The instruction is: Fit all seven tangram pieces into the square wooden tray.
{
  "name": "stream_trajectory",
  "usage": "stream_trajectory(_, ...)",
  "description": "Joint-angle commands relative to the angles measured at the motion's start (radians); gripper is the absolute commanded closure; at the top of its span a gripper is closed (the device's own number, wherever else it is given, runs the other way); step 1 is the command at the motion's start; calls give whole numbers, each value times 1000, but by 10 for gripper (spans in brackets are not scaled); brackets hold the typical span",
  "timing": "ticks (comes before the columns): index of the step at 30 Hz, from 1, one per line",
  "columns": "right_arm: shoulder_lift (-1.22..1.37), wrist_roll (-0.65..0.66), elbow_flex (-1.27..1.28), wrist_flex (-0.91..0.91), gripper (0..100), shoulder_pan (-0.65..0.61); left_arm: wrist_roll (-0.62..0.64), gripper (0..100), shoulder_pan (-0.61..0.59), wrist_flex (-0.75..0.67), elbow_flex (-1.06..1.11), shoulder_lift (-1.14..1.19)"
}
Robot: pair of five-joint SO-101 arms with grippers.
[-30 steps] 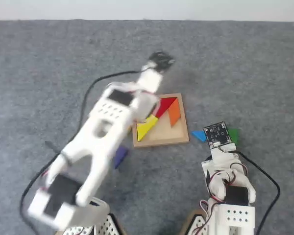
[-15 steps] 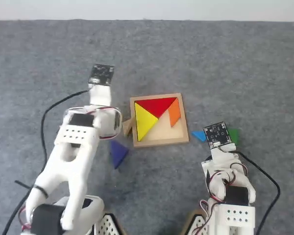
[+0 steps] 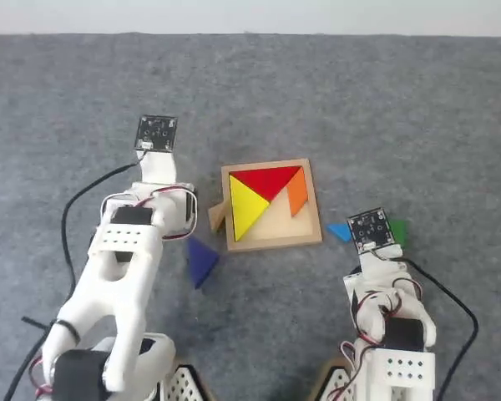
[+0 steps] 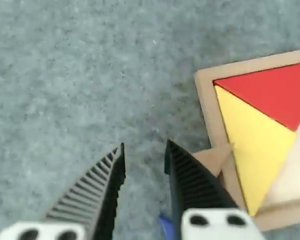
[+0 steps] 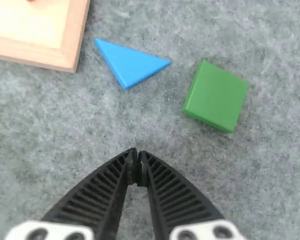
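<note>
**Tangram set, tray part-filled: three pieces in, four out**

Clock directions are read in the high view, with 12 o'clock away from the arm bases.

1. Square wooden tray (image 3: 275, 240). Lies flat near the middle of the grey table covering (image 3: 417, 109). Its floor is bare towards 5 o'clock.
2. Red triangle (image 3: 267, 180). In the tray, along the 12 o'clock rim.
3. Yellow triangle (image 3: 246, 209). In the tray, along the 9 o'clock rim, edge to edge with the red triangle.
4. Orange piece (image 3: 297, 192). In the tray, at the 2 o'clock corner, beside the red triangle.
5. Plain wooden piece (image 3: 217, 217). Outside the tray, against its 9 o'clock rim.
6. Dark blue piece (image 3: 202, 261). On the covering at 7 o'clock of the tray, near it but apart.
7. Light blue triangle (image 3: 340, 231). On the covering at 4 o'clock of the tray, just beside its corner.
8. Green square (image 3: 397, 230). At 3 o'clock of the light blue triangle, apart from it.
9. Left gripper (image 4: 145, 148). Jaws apart, nothing between them, over bare covering at 9 o'clock of the tray, close to the plain wooden piece.
10. Right gripper (image 5: 136, 154). Jaws together, empty, over the covering near the light blue triangle and green square.
</note>
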Motion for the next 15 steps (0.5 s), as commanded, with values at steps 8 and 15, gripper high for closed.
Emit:
stream_trajectory(8, -15, 11, 14, 2, 990, 4, -135, 859, 175, 149, -44, -15)
stream_trajectory(15, -12, 11, 14, 2, 991, 4, -209, 794, 181, 77, -47, 74)
